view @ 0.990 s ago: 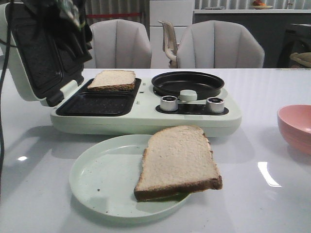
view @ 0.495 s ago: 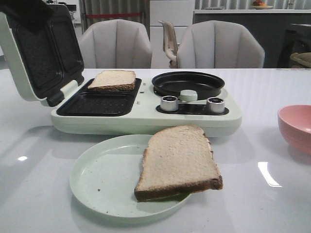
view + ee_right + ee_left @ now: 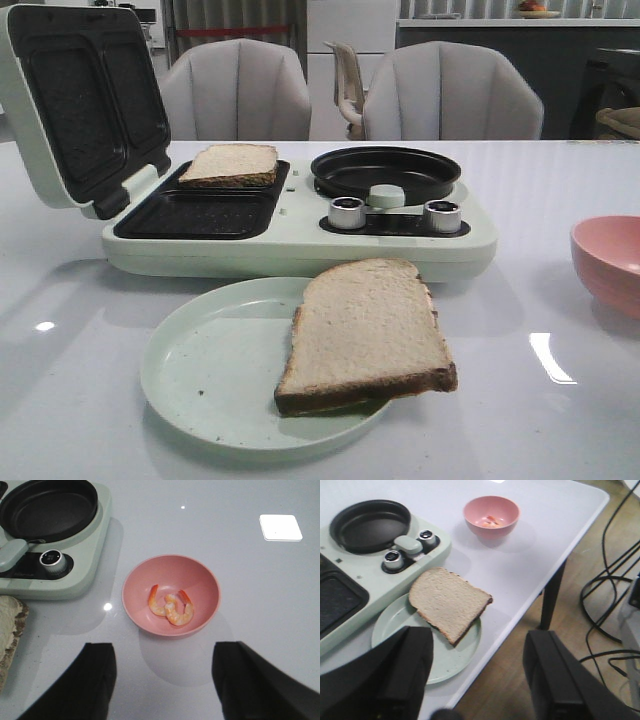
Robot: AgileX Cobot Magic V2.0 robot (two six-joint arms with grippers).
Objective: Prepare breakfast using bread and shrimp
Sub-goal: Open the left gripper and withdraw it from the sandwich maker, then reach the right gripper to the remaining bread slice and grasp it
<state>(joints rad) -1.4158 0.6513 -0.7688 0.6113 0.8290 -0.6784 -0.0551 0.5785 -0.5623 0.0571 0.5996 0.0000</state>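
Observation:
One slice of bread (image 3: 229,165) lies in the back slot of the open sandwich maker (image 3: 290,240). The other bread slice (image 3: 365,335) rests on a pale green plate (image 3: 200,370), overhanging its right rim; it also shows in the left wrist view (image 3: 449,601). Two curled orange shrimp (image 3: 172,609) lie in the pink bowl (image 3: 171,558). My right gripper (image 3: 165,680) hangs open above the table just short of the bowl. High over the plate (image 3: 445,662) and the table's edge, my left gripper (image 3: 477,675) is open and empty. Neither gripper shows in the front view.
A round black pan (image 3: 385,172) and two knobs (image 3: 347,212) sit on the appliance's right half; its lid (image 3: 80,100) stands open at the left. The pink bowl (image 3: 610,262) is at the table's right. Beyond the table edge (image 3: 555,570) cables (image 3: 600,605) lie on the floor.
The dark left arm that covered the lid at the top left of the front view has drawn back out of that view. Bread, plate and bowl have not moved.

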